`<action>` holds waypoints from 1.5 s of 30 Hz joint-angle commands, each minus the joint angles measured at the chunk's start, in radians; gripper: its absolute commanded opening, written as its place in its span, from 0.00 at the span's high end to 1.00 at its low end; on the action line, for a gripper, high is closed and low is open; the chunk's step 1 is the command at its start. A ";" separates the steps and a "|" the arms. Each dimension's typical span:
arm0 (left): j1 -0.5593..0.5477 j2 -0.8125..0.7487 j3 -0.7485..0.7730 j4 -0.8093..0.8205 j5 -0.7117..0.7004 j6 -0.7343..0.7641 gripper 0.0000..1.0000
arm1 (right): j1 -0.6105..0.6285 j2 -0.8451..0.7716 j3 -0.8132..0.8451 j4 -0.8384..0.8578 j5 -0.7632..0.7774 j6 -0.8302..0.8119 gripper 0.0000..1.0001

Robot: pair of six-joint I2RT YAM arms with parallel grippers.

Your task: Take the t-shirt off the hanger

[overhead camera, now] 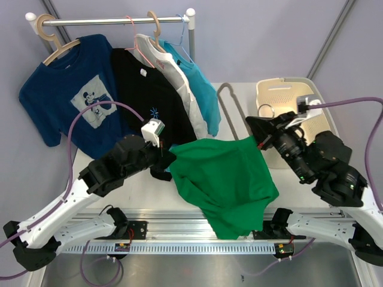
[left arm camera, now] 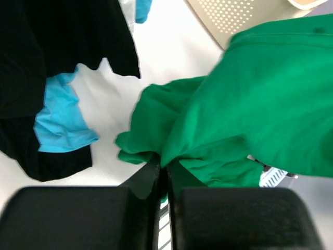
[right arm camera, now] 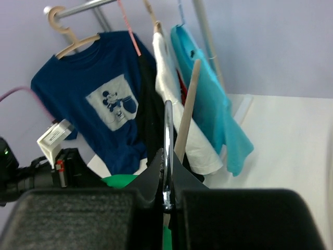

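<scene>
The bright green t-shirt (overhead camera: 230, 179) hangs spread between my two arms above the table's near edge, and in the left wrist view it (left arm camera: 250, 104) fills the right side. My left gripper (overhead camera: 169, 156) is shut on a bunched fold at the shirt's left edge (left arm camera: 162, 169). The grey-beige hanger (overhead camera: 230, 110) sticks out of the shirt's top as a thin loop slanting toward the rack. My right gripper (overhead camera: 257, 140) is shut on the hanger's slim metal hook (right arm camera: 167, 130), with the beige arm (right arm camera: 188, 104) just behind it. The rest of the hanger is hidden under the fabric.
A clothes rack (overhead camera: 114, 21) at the back left holds a navy cartoon-print tee (overhead camera: 72, 95), a black shirt (overhead camera: 149, 95), a white one and a turquoise one (overhead camera: 200, 89). A perforated beige basket (overhead camera: 281, 95) stands at the back right. Purple cables loop off both arms.
</scene>
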 commanded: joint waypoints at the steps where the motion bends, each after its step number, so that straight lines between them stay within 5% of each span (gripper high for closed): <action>1: 0.004 -0.016 -0.010 0.107 0.098 0.035 0.87 | -0.006 0.021 -0.018 0.127 -0.086 -0.052 1.00; 2: 0.004 -0.020 -0.013 0.113 0.136 0.064 0.64 | -0.006 0.020 -0.030 0.139 -0.088 -0.062 1.00; 3: 0.004 -0.029 -0.021 0.118 0.177 0.075 0.52 | -0.005 0.020 -0.052 0.171 -0.100 -0.081 1.00; 9: 0.004 -0.120 0.011 0.103 0.270 0.190 0.01 | -0.005 0.017 -0.084 0.231 -0.330 -0.127 1.00; 15: 0.004 -0.196 0.189 -0.020 0.341 0.280 0.01 | -0.006 0.006 -0.093 0.074 -0.614 -0.087 1.00; 22: 0.004 -0.264 0.297 -0.117 0.371 0.294 0.01 | -0.005 -0.003 -0.181 0.010 -0.692 -0.069 1.00; 30: 0.004 -0.074 0.338 -0.163 0.538 0.302 0.02 | -0.005 0.078 -0.178 0.038 -0.876 -0.076 1.00; 42: 0.004 0.056 0.271 -0.167 0.644 0.331 0.39 | -0.005 0.124 -0.187 0.075 -0.843 -0.090 1.00; 45: 0.003 0.060 0.274 -0.175 0.655 0.323 0.41 | -0.006 0.126 -0.185 0.073 -0.837 -0.092 1.00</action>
